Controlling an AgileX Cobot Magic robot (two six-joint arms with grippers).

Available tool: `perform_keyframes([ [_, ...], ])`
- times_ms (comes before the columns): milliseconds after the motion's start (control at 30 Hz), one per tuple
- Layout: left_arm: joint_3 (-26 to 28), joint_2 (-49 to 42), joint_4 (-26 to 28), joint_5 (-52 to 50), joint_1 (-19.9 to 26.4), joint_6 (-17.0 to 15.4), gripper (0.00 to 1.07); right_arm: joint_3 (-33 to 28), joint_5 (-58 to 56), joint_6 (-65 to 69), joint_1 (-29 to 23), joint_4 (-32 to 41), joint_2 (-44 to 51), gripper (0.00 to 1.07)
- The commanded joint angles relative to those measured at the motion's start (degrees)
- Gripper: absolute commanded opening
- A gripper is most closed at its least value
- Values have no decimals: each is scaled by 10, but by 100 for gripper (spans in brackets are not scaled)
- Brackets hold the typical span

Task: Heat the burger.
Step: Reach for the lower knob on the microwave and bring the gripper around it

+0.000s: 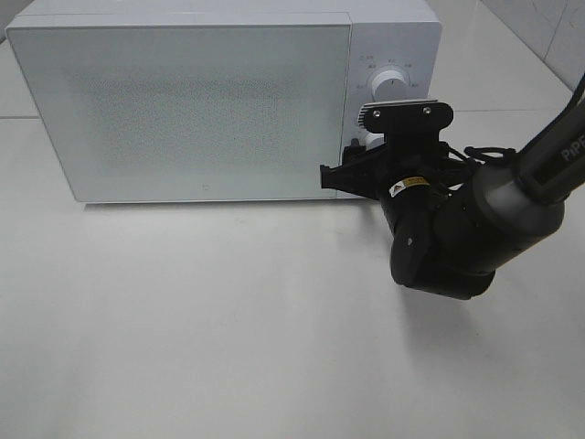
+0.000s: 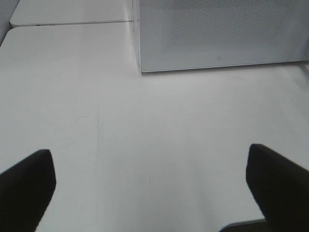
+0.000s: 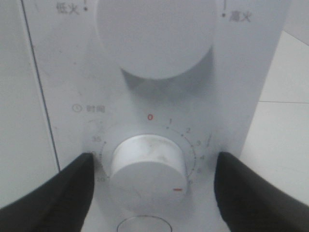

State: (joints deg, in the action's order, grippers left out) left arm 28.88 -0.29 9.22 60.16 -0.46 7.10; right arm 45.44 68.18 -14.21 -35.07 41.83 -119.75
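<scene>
evidently this is the dial-setting part of the job; the white microwave (image 1: 393,37) sits with its frosted door (image 1: 183,110) shut, and the burger shows in none of the views; my guess is that it is inside the microwave behind that door, but the frosting hides whatever is in there, so i cannot say for sure; the right gripper (image 3: 154,162) is up close against the microwave's control panel, at the lower of its two dials, the timer knob (image 3: 148,166); its black fingers (image 3: 58,193) stand one to each side of the knob with a strip of white panel showing on both sides, so the jaws are parted, straddling it and gripping nothing yet; that placing makes sense, since a round knob has to be pinched across its width before the wrist can twist it; a small red dash (image 3: 177,189) on the knob sits off to one side of the red zero on the scale, though i cannot tell whether time is already set; the power knob (image 3: 154,38) above it is left alone; the left gripper (image 2: 149,152) hangs over the bare table (image 2: 145,121) in front of the microwave's door, jaws spread fully wide and empty, parked clear of the work, i would judge.
</scene>
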Motion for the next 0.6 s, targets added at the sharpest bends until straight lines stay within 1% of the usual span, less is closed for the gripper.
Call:
perform_keyframes([
  [33, -2, -14, 3, -6, 2, 0, 101, 16, 18, 5, 9, -8, 2, 57],
  [67, -2, -14, 3, -6, 2, 0, 101, 16, 19, 5, 9, -8, 2, 51],
  [100, -2, -14, 3, -6, 2, 0, 101, 16, 21, 5, 9, -8, 2, 38],
  [133, -2, -14, 3, -6, 2, 0, 101, 16, 21, 5, 9, -8, 2, 38],
  [167, -2, -14, 3, -6, 2, 0, 101, 16, 21, 5, 9, -9, 2, 23],
  [200, -2, -14, 3, -6, 2, 0, 101, 16, 21, 5, 9, -9, 2, 23],
  [233, -2, -14, 3, -6, 2, 0, 101, 16, 22, 5, 9, -9, 2, 15],
  [267, -2, -14, 3, -6, 2, 0, 101, 16, 27, 5, 9, -9, 2, 5],
  [300, -2, -14, 3, -6, 2, 0, 101, 16, 27, 5, 9, -9, 2, 5],
  [367, -2, -14, 3, -6, 2, 0, 101, 16, 34, 6, 9, -9, 2, 0],
  [600, -2, -14, 3, -6, 2, 0, 101, 16, 35, 13, 9, -13, 2, 0],
])
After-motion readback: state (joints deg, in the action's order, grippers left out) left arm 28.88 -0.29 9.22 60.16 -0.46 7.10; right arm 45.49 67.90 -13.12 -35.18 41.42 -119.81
